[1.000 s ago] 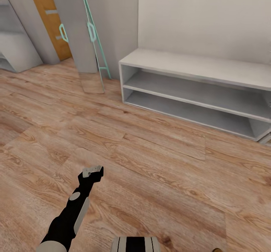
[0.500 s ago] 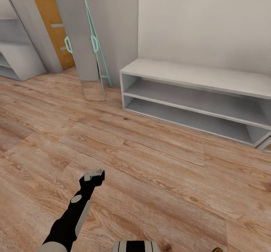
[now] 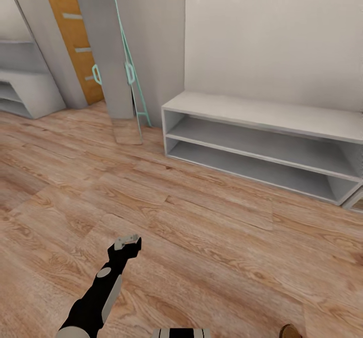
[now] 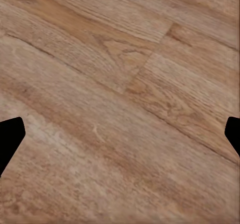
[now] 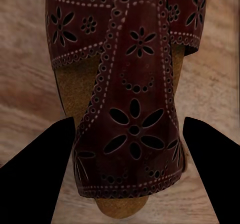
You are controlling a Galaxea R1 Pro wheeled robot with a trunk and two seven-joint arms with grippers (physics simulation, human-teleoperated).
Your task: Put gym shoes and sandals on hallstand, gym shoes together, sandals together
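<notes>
The hallstand [image 3: 262,108], pale grey with two open, bare shelves, stands against the wall at the right in the head view. My right gripper [image 5: 127,134] is shut on a brown sandal [image 5: 135,98] with cut-out flower straps and a tan insole; its black fingers [image 5: 45,164] press both sides. A brown sliver of that sandal [image 3: 290,332] peeks in at the head view's lower edge. My left gripper [image 3: 126,240] hangs open over bare wood-plank floor [image 4: 120,83], holding nothing. The gym shoes and the other sandal are out of view.
A tall mirror with a teal frame [image 3: 118,50] leans on the wall just left of the hallstand. Behind it is an orange door [image 3: 70,30], and a grey shelf unit [image 3: 25,86] stands at far left. Open floor [image 3: 201,217] lies before the rack.
The head camera has tilted up, so the rack, mirror and floor sit lower in the picture. A little more of the sandal shows at the lower right. Both grips look unchanged.
</notes>
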